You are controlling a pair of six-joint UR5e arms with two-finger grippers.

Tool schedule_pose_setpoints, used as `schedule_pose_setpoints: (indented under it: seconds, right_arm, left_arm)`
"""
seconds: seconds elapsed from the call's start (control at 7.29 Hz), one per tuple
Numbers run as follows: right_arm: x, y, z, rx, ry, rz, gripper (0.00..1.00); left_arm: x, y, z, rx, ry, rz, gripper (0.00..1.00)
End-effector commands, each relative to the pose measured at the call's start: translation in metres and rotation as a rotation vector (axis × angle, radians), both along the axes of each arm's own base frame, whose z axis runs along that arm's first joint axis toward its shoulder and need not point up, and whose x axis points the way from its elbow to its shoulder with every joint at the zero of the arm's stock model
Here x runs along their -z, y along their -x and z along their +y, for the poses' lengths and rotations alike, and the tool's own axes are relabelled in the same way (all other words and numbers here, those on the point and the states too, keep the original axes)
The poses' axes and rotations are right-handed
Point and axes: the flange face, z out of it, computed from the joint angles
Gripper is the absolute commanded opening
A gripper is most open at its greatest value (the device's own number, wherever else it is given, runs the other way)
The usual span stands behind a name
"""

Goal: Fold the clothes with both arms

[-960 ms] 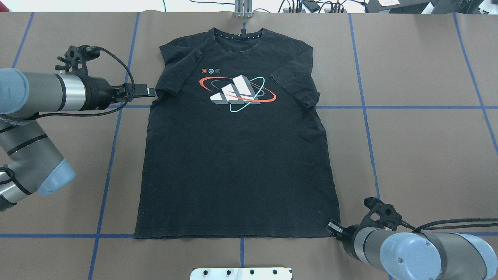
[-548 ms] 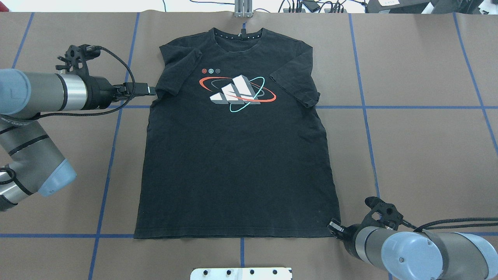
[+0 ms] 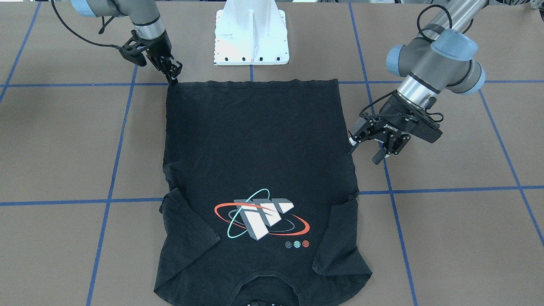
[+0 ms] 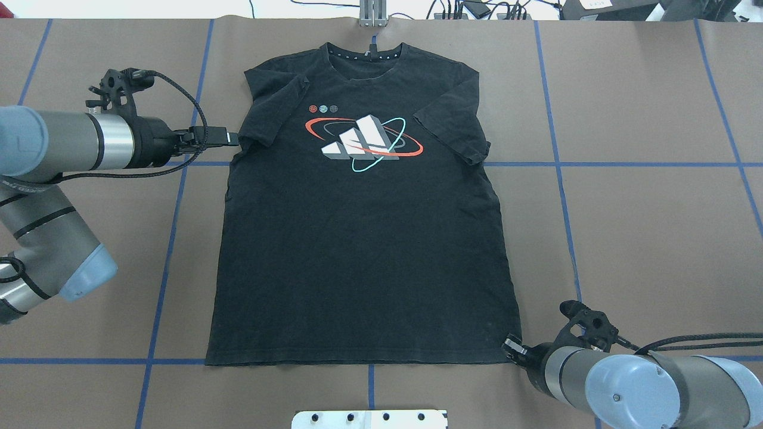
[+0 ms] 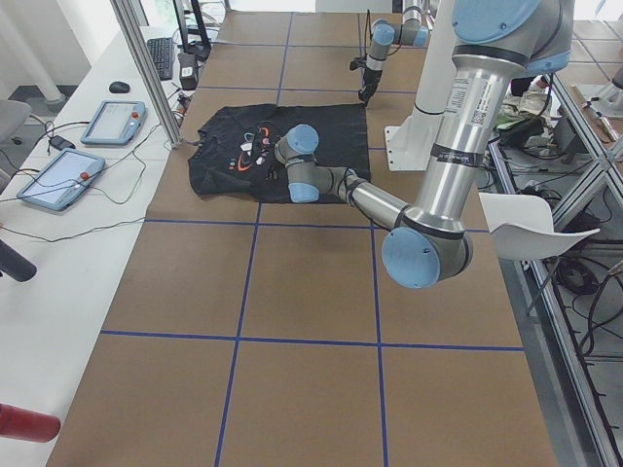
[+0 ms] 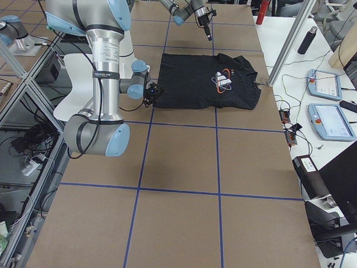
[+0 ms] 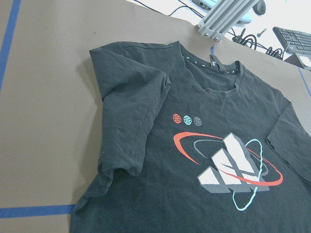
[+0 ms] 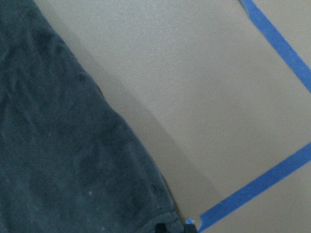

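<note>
The black T-shirt (image 4: 363, 238) lies flat and face up on the brown table, collar at the far edge, with its red, teal and white logo (image 4: 363, 143) showing. My left gripper (image 3: 364, 151) is open beside the shirt's side seam just below the sleeve (image 4: 262, 113), one fingertip (image 3: 352, 142) at the fabric edge. The right gripper (image 3: 174, 77) rests its tips on the near hem corner (image 4: 512, 357). It is slightly open. In the right wrist view the T-shirt (image 8: 58, 145) still lies flat at that corner.
The white base mount (image 3: 250, 38) stands just behind the hem. An aluminium post (image 4: 372, 15) and cables sit beyond the collar. Blue tape lines (image 4: 596, 164) grid the brown table. Two tablets (image 5: 112, 122) lie on the side bench.
My left gripper has stayed at the shirt's edge. The right gripper closed a touch at the hem corner. The shirt has not moved.
</note>
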Motion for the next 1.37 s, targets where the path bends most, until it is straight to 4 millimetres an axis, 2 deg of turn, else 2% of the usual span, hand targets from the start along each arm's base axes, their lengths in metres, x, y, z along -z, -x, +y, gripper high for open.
schedule_pose_setpoints:
  seconds: [0.0, 0.27, 0.41, 0.55, 0.82, 1.1, 1.23]
  right_arm:
    - [-0.001, -0.001, -0.002, -0.004, 0.0, 0.003, 0.25]
    - [-0.002, -0.002, -0.003, -0.007, 0.002, 0.004, 0.26]
    - [-0.002, -0.002, -0.003, -0.007, 0.002, 0.004, 0.23]
    - [-0.001, -0.003, -0.004, -0.01, 0.002, 0.004, 0.0]
    - [0.009, -0.017, -0.003, -0.011, 0.0, -0.014, 0.0]
    - [0.026, -0.033, -0.001, -0.004, 0.0, -0.046, 0.0]
    - [0.033, -0.036, 0.0, -0.002, 0.002, -0.031, 0.0]
  left_arm:
    - [0.0, 0.0, 0.0, 0.0, 0.0, 0.0, 1.0]
    - [0.001, 0.0, 0.0, 0.002, 0.0, 0.002, 1.0]
    - [0.0, 0.0, 0.0, 0.002, 0.001, 0.0, 1.0]
    - [0.001, 0.0, 0.0, 0.0, 0.0, 0.002, 1.0]
    - [0.005, 0.0, 0.002, -0.001, -0.004, 0.01, 1.0]
    - [0.017, -0.016, 0.023, -0.034, 0.041, 0.059, 1.0]
    - [0.013, -0.028, 0.038, -0.06, 0.081, 0.063, 0.99]
